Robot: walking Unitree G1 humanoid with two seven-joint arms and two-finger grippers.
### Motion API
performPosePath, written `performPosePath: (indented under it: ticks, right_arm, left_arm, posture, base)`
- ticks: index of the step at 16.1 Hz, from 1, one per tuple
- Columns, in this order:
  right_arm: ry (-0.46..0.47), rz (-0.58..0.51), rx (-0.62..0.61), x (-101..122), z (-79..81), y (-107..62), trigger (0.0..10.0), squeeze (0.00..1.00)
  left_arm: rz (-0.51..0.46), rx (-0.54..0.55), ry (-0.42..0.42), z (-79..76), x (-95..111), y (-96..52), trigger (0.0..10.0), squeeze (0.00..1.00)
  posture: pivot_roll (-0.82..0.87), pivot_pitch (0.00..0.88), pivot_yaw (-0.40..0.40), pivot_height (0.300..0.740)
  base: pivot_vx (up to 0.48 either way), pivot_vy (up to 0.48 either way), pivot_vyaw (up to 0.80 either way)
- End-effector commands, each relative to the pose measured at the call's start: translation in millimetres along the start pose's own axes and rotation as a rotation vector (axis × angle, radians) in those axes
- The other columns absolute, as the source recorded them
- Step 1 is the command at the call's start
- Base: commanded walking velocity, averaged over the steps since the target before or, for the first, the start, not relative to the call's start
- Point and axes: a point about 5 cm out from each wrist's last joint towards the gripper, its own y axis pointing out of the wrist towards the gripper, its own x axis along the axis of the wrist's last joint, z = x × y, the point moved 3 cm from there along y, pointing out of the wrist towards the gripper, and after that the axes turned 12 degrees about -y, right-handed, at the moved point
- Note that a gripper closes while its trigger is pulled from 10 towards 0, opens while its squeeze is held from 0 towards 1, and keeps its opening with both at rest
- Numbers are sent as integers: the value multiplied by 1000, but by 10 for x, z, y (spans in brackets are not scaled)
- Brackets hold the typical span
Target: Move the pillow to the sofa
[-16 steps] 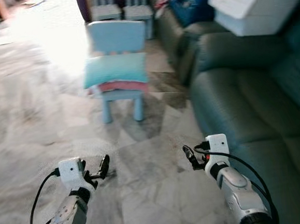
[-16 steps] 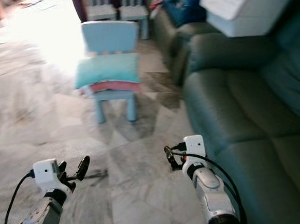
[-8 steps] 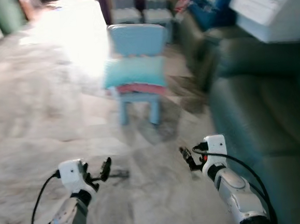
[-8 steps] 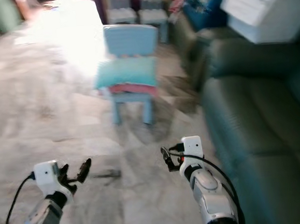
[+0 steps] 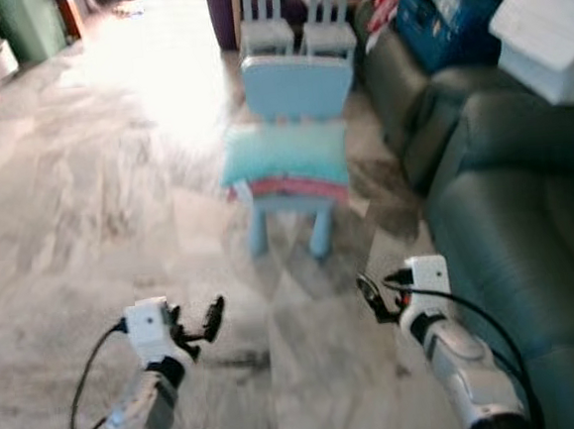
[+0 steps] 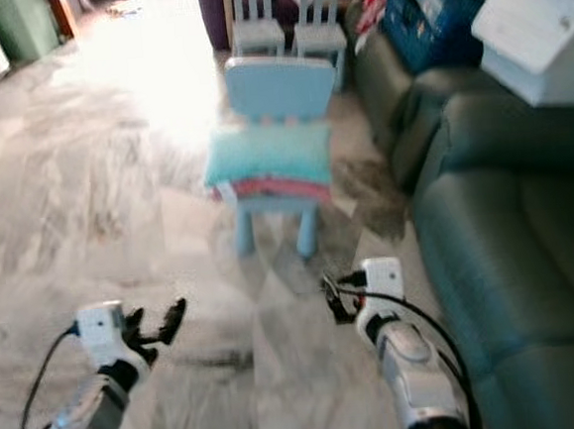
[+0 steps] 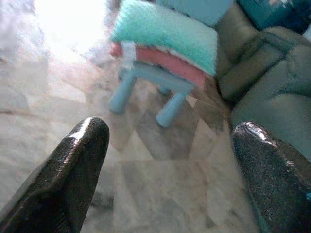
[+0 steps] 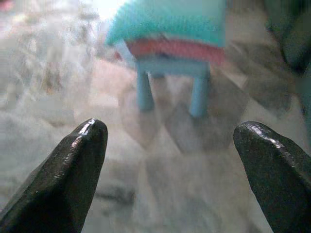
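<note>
The pillow [image 5: 287, 153] is a teal, plump cushion lying flat on the seat of a small light-blue chair [image 5: 296, 87], ahead of the robot on the marble floor [image 5: 96, 190]. Under it, also on the seat, lies a flatter pink cushion [image 5: 290, 185] with a pale strip at one end. The pillow looks soft and light, with a knitted or fuzzy cover that should not slip; it will sag and fold when lifted by one edge. My judgement is that a pinch on each of its two short ends, or one deep bite on the near long edge, would carry it best. The pinch should stay above the seam between the two cushions so the pink one is left on the seat.

The sofa [image 5: 527, 225], dark green and leathery, runs along the right side from near to far, its seat just right of the chair. On its far arm rests a white box [image 5: 551, 30]; a blue crate [image 5: 441, 19] and coloured clutter sit beyond. Two more pale chairs [image 5: 295, 5] stand further back.

The left tool [image 5: 208, 322] and the right tool [image 5: 373, 302] are both held high over the floor, well short of the chair. Each has its fingers spread wide and holds nothing, as both wrist views show.

No writing or brand can be read; the frames are blurred.
</note>
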Motion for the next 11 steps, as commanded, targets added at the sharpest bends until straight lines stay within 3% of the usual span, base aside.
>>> performPosePath:
  ticks: [1,4,6,7,8,11]
  right_arm:
    - [10,1,16,2,81,9,10000,0]
    - [13,-17,-19,38,63,5,10000,0]
    - [131,5,-44,13,37,13,10000,0]
    - [132,8,-46,10,33,13,10000,0]
    - [3,46,-58,-22,38,10,10000,0]
    - [20,72,-31,-70,103,2,10000,0]
  left_arm:
    - [9,29,12,84,4,-48,10000,0]
    - [22,30,25,79,-22,-49,10000,0]
    - [28,30,27,77,-32,-47,10000,0]
    - [28,30,28,75,-32,-45,10000,0]
    - [34,28,40,78,-37,-41,10000,0]
    - [39,31,44,86,-41,-36,10000,0]
  posture:
    - [-131,100,-38,740]
    - [-132,100,-39,740]
    - [-132,101,-38,740]
    - [-132,101,-38,740]
    - [-133,101,-38,740]
    - [-133,100,-36,740]
  base:
    - [394,270,0]
    - [426,89,0]
    - [474,0,0]
    - [480,0,0]
    - [480,0,0]
    - [480,0,0]
